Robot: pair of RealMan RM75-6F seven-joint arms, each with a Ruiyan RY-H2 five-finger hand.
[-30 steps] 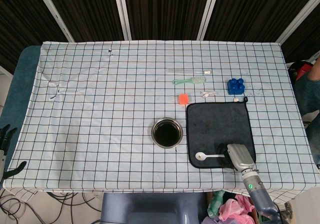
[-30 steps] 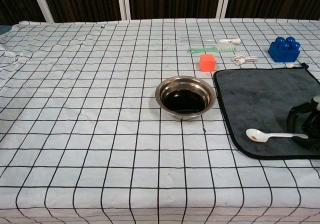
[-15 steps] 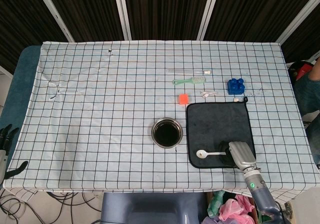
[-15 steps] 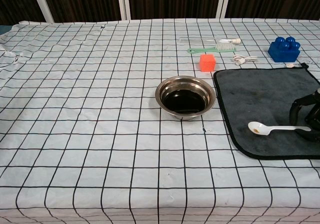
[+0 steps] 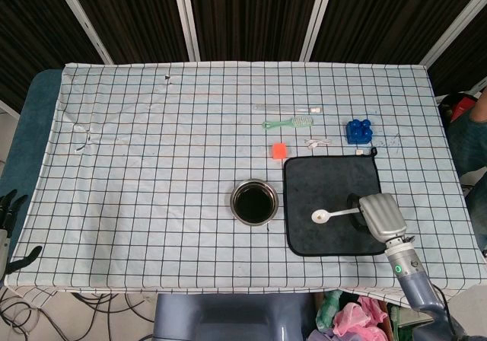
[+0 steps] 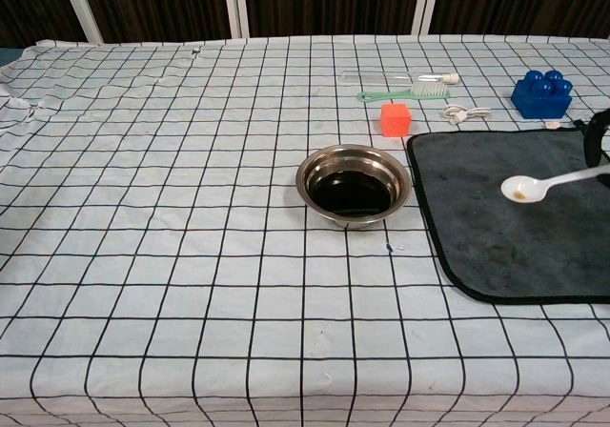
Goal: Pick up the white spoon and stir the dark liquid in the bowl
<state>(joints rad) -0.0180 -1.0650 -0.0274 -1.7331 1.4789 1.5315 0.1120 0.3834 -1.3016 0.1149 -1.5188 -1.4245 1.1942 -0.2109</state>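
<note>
Spoon [image 5: 332, 215] up off the mat, one white spoon, pinched by its handle in the right hand [image 5: 383, 216], bowl end pointing toward the middle of the table and showing a small brownish smear in the chest view. It hangs above the one dark grey mat [image 5: 332, 196], with the single steel bowl [image 5: 254, 202] of dark liquid sitting just beside the mat's left edge, apart from the spoon. Right hand's fingers are wrapped on the handle at the mat's right side; only a sliver of that hand shows at the chest view's edge. Left hand [image 5: 9, 211] is up at the table's left edge, dark fingers spread, nothing in them. Behind the mat, counting along: one orange cube [image 5: 278, 151], one green brush [image 5: 288, 122], one clear tube [image 5: 289, 108] beyond it, one small white cable [image 5: 317, 141], one blue block [image 5: 359, 131]. All of it rests on the checked cloth [image 5: 152, 173].
</note>
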